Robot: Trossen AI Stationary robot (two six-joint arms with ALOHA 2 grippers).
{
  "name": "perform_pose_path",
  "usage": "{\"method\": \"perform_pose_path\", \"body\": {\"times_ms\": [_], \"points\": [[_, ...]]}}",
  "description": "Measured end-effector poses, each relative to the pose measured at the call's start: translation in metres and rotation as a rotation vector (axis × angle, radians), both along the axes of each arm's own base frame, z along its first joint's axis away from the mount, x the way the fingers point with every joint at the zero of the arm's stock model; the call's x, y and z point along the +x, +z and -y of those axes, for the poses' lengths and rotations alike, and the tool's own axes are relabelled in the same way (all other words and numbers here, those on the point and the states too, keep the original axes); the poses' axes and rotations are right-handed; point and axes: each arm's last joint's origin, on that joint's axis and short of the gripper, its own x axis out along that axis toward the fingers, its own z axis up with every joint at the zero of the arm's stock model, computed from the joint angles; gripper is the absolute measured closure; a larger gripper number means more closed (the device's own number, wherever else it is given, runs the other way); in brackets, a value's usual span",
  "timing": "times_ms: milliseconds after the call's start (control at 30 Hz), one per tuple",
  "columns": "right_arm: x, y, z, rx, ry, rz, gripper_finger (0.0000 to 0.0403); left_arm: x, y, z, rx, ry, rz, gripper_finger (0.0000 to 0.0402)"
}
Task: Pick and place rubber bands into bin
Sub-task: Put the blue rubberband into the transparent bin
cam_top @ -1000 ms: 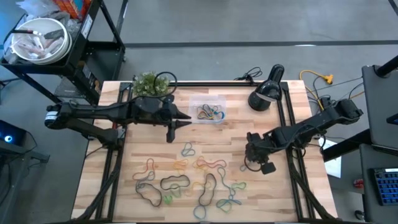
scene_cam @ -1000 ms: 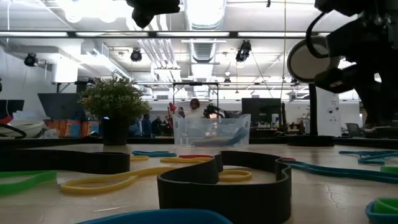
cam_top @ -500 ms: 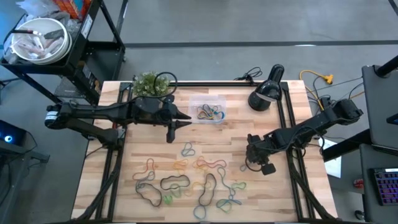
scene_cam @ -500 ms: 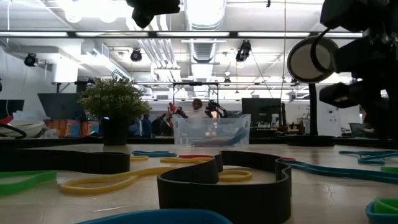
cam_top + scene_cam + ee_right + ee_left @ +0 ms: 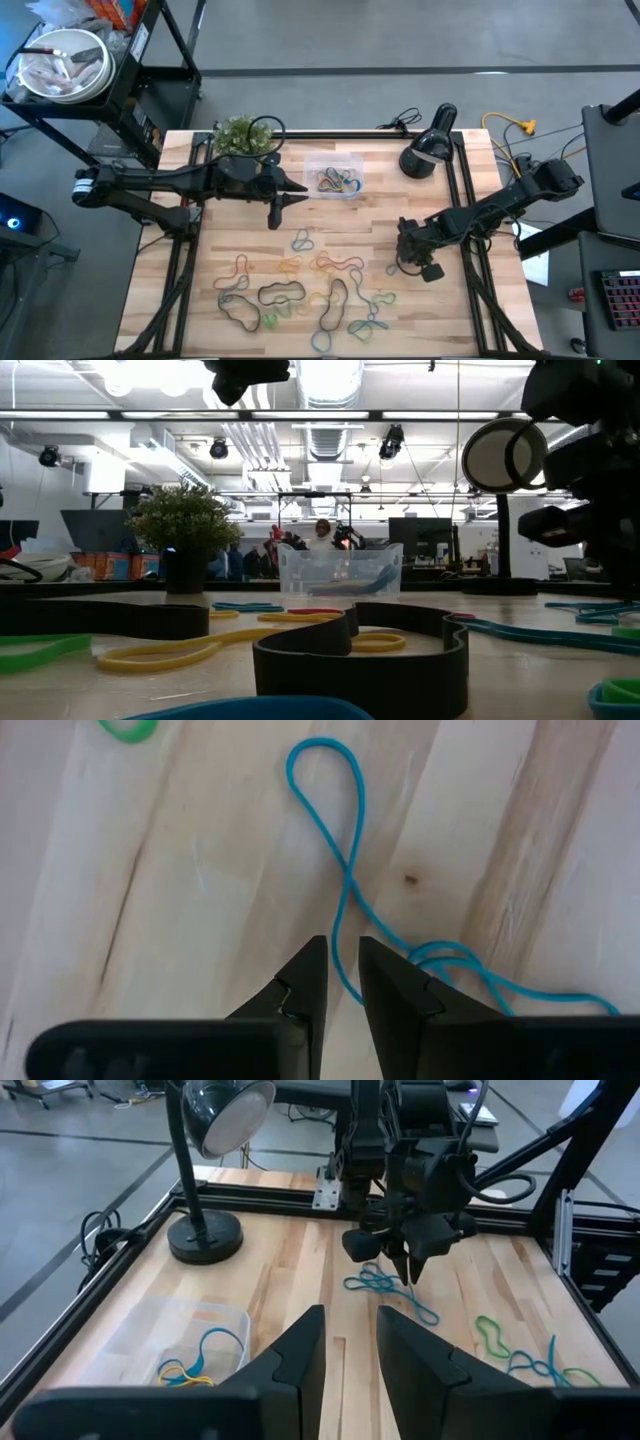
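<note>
Many coloured rubber bands (image 5: 300,285) lie loose on the near half of the wooden table. The clear bin (image 5: 335,181) stands at the far middle with a few bands in it. A thin blue band (image 5: 345,890) lies flat toward the right. My right gripper (image 5: 338,945) points down just above it, slightly open, with one strand of the band running under the narrow gap. The left wrist view shows the same gripper (image 5: 412,1272) over the blue band (image 5: 385,1285). My left gripper (image 5: 273,220) hovers open and empty beside the bin's left end.
A small potted plant (image 5: 240,135) stands at the far left corner and a black desk lamp (image 5: 430,150) at the far right. A white bucket (image 5: 60,65) sits on a cart off the table. A green band (image 5: 130,728) lies near the blue one.
My right gripper has come down toward the blue band on the table, its fingers still pointing down and its gap unchanged.
</note>
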Motion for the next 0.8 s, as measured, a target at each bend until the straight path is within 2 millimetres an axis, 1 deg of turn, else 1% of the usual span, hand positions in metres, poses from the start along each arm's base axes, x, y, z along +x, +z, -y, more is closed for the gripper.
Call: {"method": "perform_pose_path", "body": {"times_ms": [167,500,600,800], "points": [[-0.004,-0.006,0.001,-0.012,0.022,0.004,0.0342,0.001,-0.001,0.0,0.0,0.0,-0.003,0.0324],[-0.004,-0.008,0.002,-0.013,0.023,0.011,0.0306,0.002,-0.002,0.0,0.0,0.0,-0.008,0.0324],[-0.004,-0.008,0.002,-0.013,0.023,0.011,0.0305,0.002,-0.002,0.0,0.0,0.0,-0.007,0.0324],[-0.004,-0.012,0.002,-0.022,0.021,0.001,0.0315,0.002,-0.002,0.0,-0.001,0.0,-0.007,0.0324]]}}
